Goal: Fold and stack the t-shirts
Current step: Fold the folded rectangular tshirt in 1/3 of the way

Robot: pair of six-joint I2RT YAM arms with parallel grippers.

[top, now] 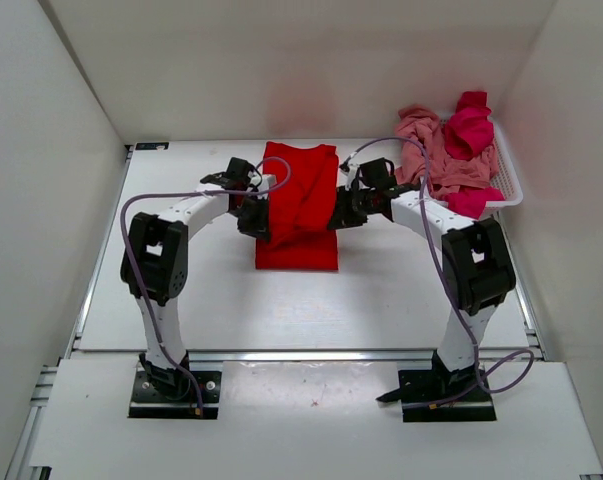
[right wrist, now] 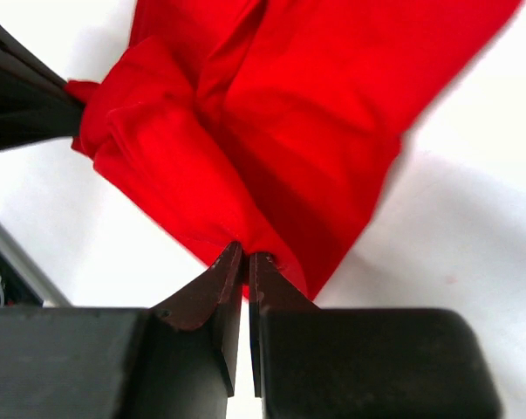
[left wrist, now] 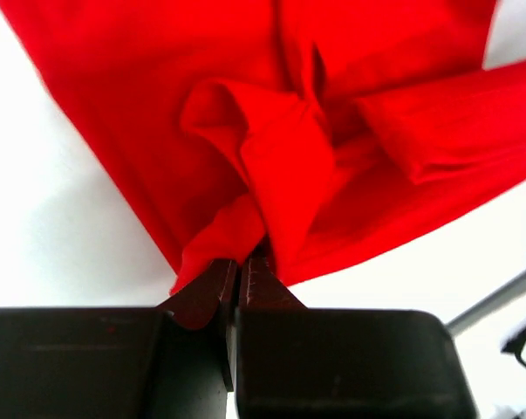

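Pinching opposite edges of red t-shirt (top: 297, 250) with left gripper (left wrist: 243, 262) and right gripper (right wrist: 245, 255), both clamped tight, probably mid-fold.

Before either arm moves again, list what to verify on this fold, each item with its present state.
1. Left gripper shut on the red t-shirt: ok.
2. Right gripper shut on the same shirt's opposite side: ok.
3. Cloth smooth between the two grips: not ok, it is bunched into ridges.
4. How many layers each grip pinches: cannot tell.
5. Crimson-magenta t-shirt and salmon pink t-shirt apart from the red one, piled at the white basket: ok.
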